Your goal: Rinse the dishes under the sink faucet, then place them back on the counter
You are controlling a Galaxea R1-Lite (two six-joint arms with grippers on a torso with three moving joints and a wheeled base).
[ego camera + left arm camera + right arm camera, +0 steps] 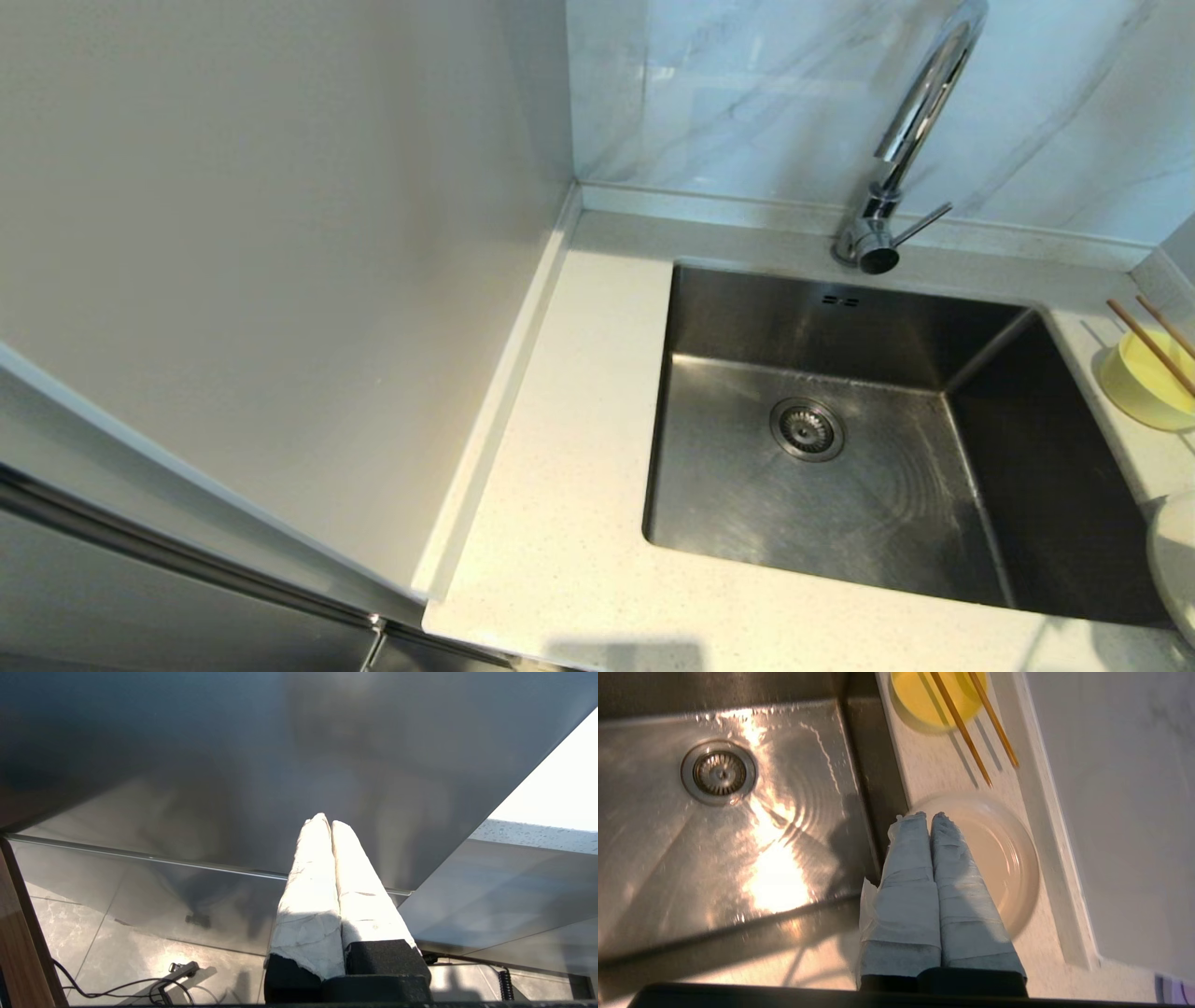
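On the speckled counter (560, 485) right of the steel sink sits the pale-yellow bowl (1144, 383) with the brown chopsticks (1153, 347) laid across it. The cream plate (1178, 569) lies nearer me, cut by the head view's edge. My right gripper (930, 816) is shut and empty, hovering above the plate (999, 858) at its sink-side rim; bowl (920, 697) and chopsticks (964, 732) lie beyond. The chrome faucet (896, 159) stands behind the sink. My left gripper (327, 822) is shut, empty, low beside a steel cabinet front. Neither arm shows in the head view.
The steel sink basin (747, 485) holds only its round drain (807, 429) and looks wet. A pale wall panel (280, 280) bounds the counter's left side. A low raised rim (1055, 858) runs to the right of the plate. Cables (126, 987) lie on the tiled floor.
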